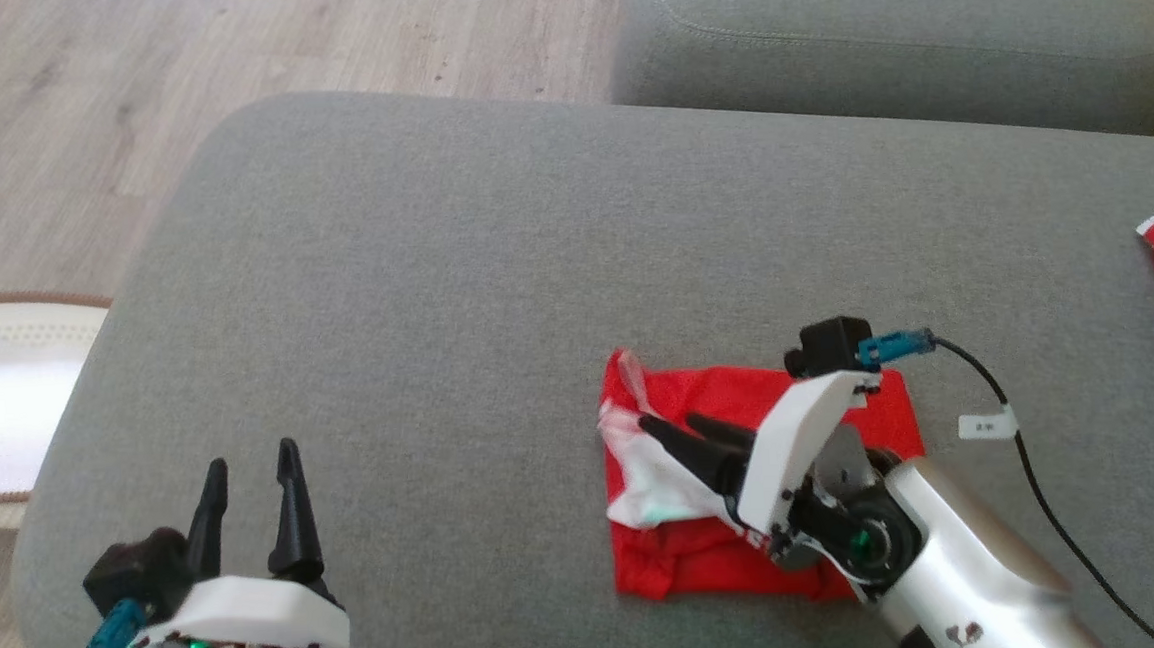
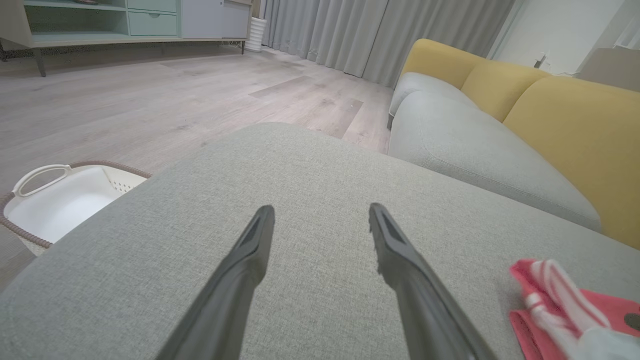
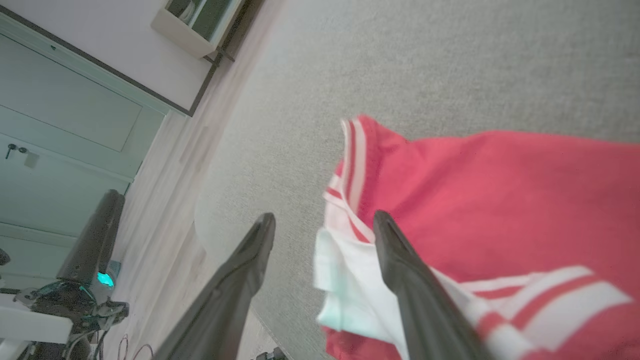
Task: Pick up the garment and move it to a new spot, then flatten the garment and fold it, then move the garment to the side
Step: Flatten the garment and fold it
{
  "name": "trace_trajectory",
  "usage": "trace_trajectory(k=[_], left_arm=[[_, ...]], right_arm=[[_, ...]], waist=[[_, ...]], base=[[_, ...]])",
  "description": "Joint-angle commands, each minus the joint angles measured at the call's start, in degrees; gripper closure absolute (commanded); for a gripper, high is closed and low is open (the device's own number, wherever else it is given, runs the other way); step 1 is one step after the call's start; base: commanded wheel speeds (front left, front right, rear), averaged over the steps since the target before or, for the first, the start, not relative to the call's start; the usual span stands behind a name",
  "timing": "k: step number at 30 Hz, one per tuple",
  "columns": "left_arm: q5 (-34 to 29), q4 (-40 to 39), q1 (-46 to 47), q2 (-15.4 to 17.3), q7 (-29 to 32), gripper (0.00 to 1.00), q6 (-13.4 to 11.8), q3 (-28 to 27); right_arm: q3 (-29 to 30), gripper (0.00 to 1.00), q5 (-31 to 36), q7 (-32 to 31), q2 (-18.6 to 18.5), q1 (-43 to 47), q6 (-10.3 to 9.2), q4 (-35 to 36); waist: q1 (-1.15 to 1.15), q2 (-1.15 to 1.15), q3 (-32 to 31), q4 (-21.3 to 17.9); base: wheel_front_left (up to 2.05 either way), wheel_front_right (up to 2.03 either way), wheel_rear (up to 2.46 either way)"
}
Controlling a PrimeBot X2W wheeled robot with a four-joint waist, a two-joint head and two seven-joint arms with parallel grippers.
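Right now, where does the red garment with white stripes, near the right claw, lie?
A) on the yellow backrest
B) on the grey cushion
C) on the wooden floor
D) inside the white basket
B: the red garment lies folded on the grey cushion, with the right claw open over it, while the white basket stands off to the side on the floor.
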State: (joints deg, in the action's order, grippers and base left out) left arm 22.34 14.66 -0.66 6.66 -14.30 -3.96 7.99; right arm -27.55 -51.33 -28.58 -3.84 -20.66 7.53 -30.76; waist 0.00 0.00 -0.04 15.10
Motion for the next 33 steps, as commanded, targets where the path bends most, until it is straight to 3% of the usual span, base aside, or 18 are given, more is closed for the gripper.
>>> trace_trajectory(k=[1,7,12,15,18,22,25,33], left_arm=[[-0.34,-1.58,2.76,-0.03,-0.7,0.0,0.16,-2.53],[-0.53,-1.88,2.2,0.0,-0.7,0.0,0.24,-3.43],[-0.88,-2.91,1.36,0.03,-0.7,0.0,0.11,-4.36],[-1.1,-3.62,0.89,-0.09,-0.7,0.0,0.12,-4.79],[-1.28,-4.17,0.69,-0.24,-0.7,0.0,0.3,-5.16],[-1.88,-5.36,0.66,-0.53,-0.7,0.0,1.08,-5.34],[-2.68,-6.47,0.22,-0.78,-0.7,0.0,2.0,-6.11],[-5.55,-7.91,-0.8,-1.42,-0.7,0.0,3.79,-7.4]], right_arm=[[-1.48,0.0,-0.86,2.0,0.95,-3.93,-0.04,2.32],[-1.17,0.0,-2.73,10.36,-0.38,-6.37,-0.04,8.56],[3.37,0.0,-0.99,18.18,-6.85,-6.53,-0.04,14.54],[6.85,0.0,2.37,20.75,-11.02,-5.03,-0.04,14.91],[10.32,0.0,5.14,22.54,-12.91,-2.64,-0.04,14.15],[12.95,0.0,11.36,27.37,-13.92,0.61,-0.04,14.55],[13.91,0.0,17.83,34.83,-13.35,4.05,-0.04,15.96],[17.26,0.0,27.58,42.7,-10.64,9.44,-0.04,16.23]], waist=[[0.0,0.0,-0.27,-0.56],[0.0,0.0,-1.01,-2.95],[0.0,0.0,-1.38,-5.19],[0.0,0.0,-1.46,-6.43],[0.0,0.0,-1.46,-7.42],[0.0,0.0,-1.25,-8.27],[0.0,0.0,-1.15,-9.72],[0.0,0.0,-1.12,-12.8]], base=[[0.0,0.0,0.0],[0.0,0.0,0.0],[0.0,0.0,0.0],[0.0,0.0,0.0],[0.0,0.0,0.0],[0.0,0.0,0.0],[0.0,0.0,0.0],[0.0,0.0,0.0]])
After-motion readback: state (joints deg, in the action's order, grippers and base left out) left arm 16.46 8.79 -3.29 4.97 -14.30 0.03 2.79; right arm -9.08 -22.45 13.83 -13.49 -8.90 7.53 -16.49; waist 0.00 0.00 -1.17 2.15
